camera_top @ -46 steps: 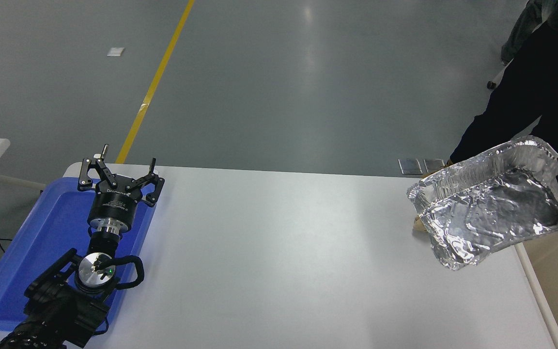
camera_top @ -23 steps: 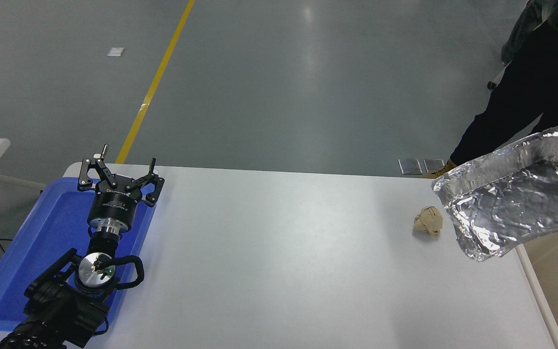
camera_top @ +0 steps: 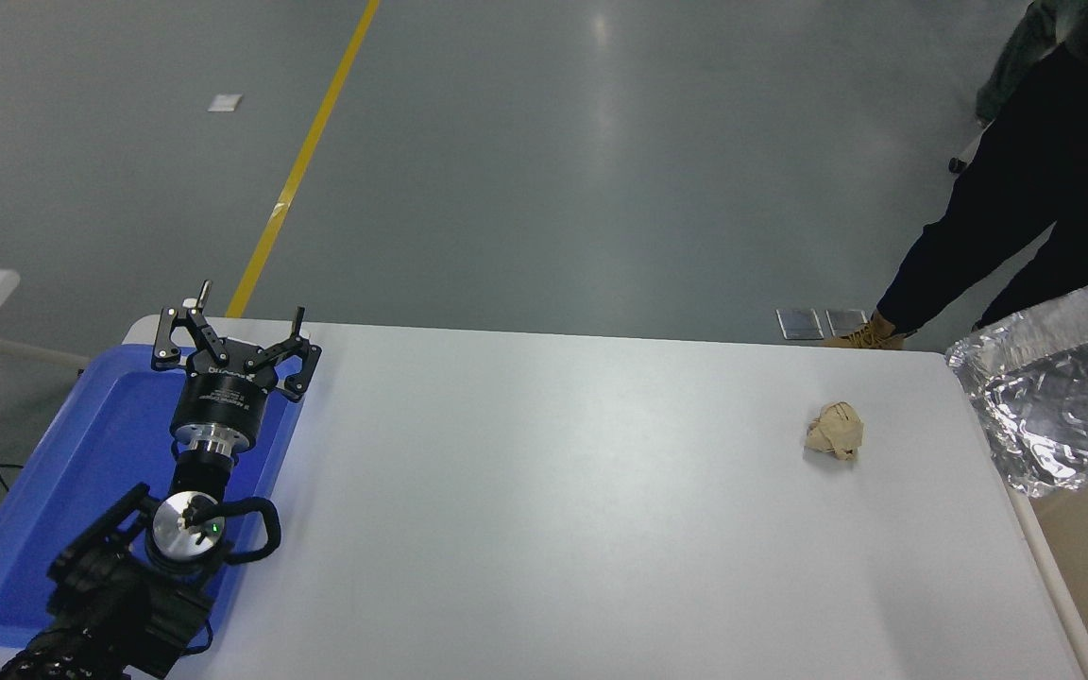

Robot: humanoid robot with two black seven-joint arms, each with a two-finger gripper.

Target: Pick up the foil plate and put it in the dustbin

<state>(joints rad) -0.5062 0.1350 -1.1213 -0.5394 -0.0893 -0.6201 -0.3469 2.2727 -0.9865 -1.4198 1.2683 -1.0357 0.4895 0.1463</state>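
Bright and even throughout, lit from overhead. Soft pale sheen running down the grey floor at upper centre of the frame, a vertical streak of reflected ceiling light. Mild glare across the white table, washing the centre nearly featureless. Faint, short shadows only: a small one hugging the lower edge of the paper ball, a soft bluish one beside the left tool on the blue tray. Sharp speckled highlights on the foil plate at the right edge, cut off by the frame. Focus crisp overall; dark clothing of the person at upper right lacking detail.
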